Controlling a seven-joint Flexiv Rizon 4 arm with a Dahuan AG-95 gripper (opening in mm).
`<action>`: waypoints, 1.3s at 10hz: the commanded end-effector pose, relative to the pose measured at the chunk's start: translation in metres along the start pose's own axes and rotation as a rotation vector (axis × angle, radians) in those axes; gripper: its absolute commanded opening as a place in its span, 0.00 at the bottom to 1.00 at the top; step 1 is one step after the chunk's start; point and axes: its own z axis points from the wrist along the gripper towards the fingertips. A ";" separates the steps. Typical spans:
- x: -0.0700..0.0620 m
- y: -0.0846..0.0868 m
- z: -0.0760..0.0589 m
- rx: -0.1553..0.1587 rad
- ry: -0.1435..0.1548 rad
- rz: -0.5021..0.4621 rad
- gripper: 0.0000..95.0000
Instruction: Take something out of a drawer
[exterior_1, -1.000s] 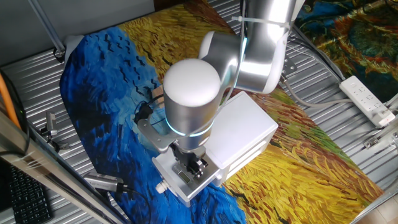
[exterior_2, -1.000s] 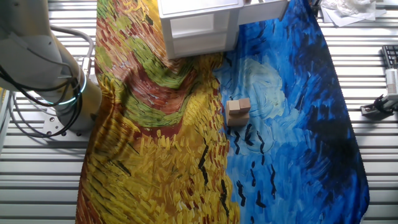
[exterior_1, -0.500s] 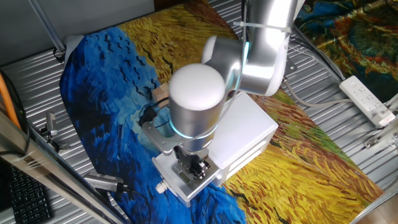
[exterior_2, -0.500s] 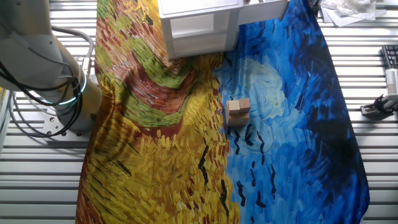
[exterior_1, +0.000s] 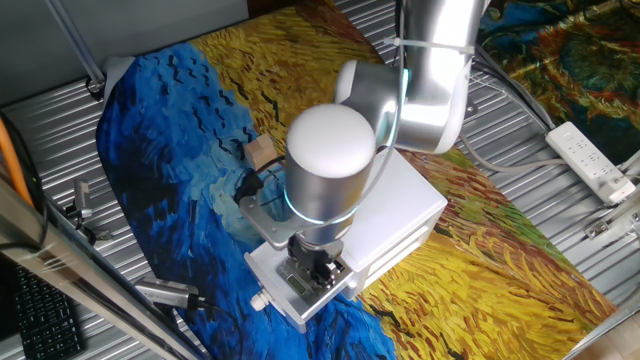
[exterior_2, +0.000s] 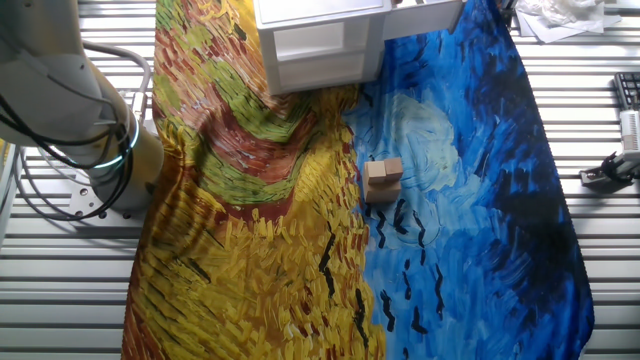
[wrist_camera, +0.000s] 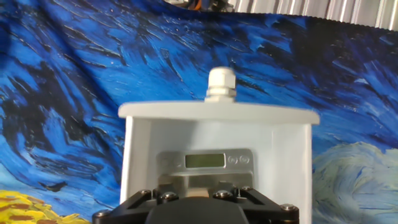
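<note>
The white drawer (exterior_1: 292, 292) stands pulled out of the white cabinet (exterior_1: 395, 205), its round knob (exterior_1: 260, 298) facing the front left. In the hand view I look down into the drawer (wrist_camera: 140, 149), with the knob (wrist_camera: 221, 84) at its far end. A grey flat device with a small display (wrist_camera: 206, 161) lies on the drawer floor. My gripper (exterior_1: 314, 270) reaches down into the drawer, right over that device. In the hand view, only the base of the gripper (wrist_camera: 200, 193) shows, with a tan patch between the fingers. How the jaws stand is unclear.
A small wooden block (exterior_1: 262, 152) lies on the blue part of the painted cloth (exterior_1: 160, 120), behind the drawer; the other fixed view shows the block (exterior_2: 383, 174) below the cabinet (exterior_2: 320, 40). A power strip (exterior_1: 592, 160) lies at the right.
The arm's big joint has shifted to the right and uncovered the wooden block. The gripper has stayed inside the drawer. The block has not moved.
</note>
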 end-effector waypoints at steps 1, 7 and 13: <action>0.006 -0.003 0.001 0.001 -0.006 -0.006 0.40; 0.010 -0.005 0.006 0.001 -0.001 0.003 0.40; 0.011 -0.007 0.011 -0.001 0.003 0.017 0.40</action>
